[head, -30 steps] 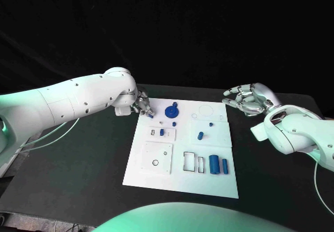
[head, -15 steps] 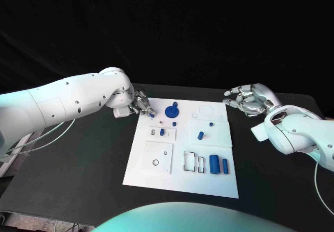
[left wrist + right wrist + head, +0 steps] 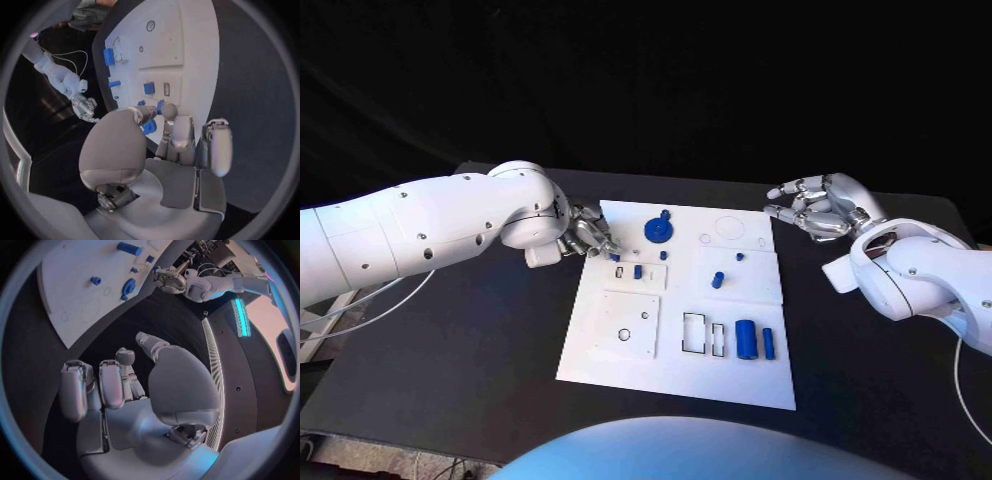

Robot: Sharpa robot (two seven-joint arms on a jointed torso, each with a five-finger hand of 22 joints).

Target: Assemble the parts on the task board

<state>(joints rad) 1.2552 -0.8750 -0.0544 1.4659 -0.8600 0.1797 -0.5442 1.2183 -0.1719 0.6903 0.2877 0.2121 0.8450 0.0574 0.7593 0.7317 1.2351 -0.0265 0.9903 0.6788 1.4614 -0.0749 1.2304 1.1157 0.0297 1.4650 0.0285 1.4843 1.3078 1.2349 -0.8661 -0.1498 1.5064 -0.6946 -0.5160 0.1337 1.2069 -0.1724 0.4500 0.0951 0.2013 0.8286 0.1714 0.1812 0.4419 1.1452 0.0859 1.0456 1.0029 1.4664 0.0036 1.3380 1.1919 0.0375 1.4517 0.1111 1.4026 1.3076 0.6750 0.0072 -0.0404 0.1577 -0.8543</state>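
Parts [image 3: 747, 341] sit scattered across the task board [image 3: 625, 370], mid-worktop [image 3: 473, 340]. Your left robot hand [image 3: 584, 237] hovers at the board's far-left corner; can't tell whether it pinches anything. Right robot hand [image 3: 816, 208] is curled, empty, well clear. Risk: fingers nudging the board and shifting loose pieces. Surroundings are dark.

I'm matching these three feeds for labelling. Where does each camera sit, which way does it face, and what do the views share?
Head view: on the robot's head, looking down at the task board; left hand and right hand show.
Left wrist view: behind the left hand, facing the task board.
Right wrist view: behind the right hand, facing the task board.
All three share the task board.
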